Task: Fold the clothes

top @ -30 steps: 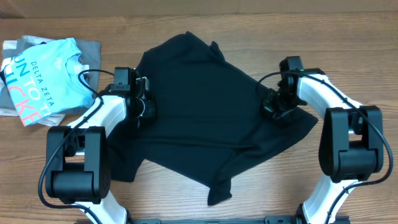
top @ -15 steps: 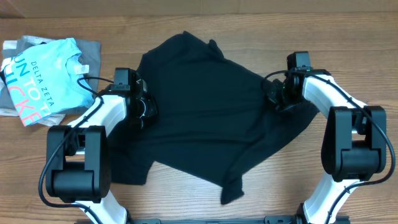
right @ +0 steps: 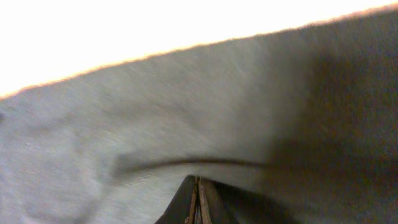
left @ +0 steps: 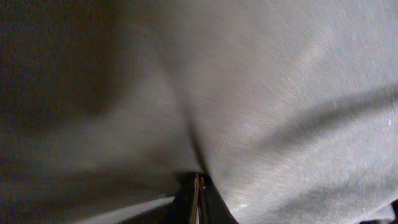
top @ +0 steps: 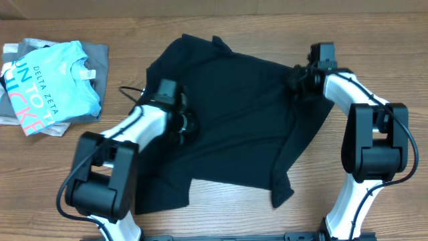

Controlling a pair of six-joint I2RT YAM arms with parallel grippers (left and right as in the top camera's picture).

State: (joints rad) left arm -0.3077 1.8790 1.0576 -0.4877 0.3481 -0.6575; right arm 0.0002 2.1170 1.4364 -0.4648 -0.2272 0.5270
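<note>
Item: black T-shirt (top: 234,127), plain soft fabric.
Location: middle of the overhead frame, lying on the wooden surface (top: 394,40) and reaching from upper centre down to lower centre-right.
Lay: crumpled and creased. One narrow flap trails toward the lower right of centre. The lower-left part runs under my left arm (top: 144,124).
Left fingers (top: 184,127): mine, pressed together and pinching the black fabric left of the shirt's middle. In the left wrist view the tips (left: 197,200) sit at bottom centre, with creases of cloth running straight into them.
Right fingers (top: 299,79): mine, pressed together and pinching the shirt at its upper right edge. In the right wrist view the tips (right: 198,202) sit at bottom centre, with a dark fold of cloth curving just above them. The cloth's edge runs across the upper part of that frame against a bright glare.
Left arm: white and black, rising from the lower left of the overhead frame toward the centre, over the shirt.
Right arm (top: 348,90): white and black, rising along the right side of the frame and bending in to the shirt's upper right corner.
Light-blue T-shirt (top: 50,84): folded, printed "DELTA ZETA", at upper left of the frame, well apart from the black one.
Grey shirt (top: 99,57): folded, lying beneath the light-blue one with its edges showing around it.
</note>
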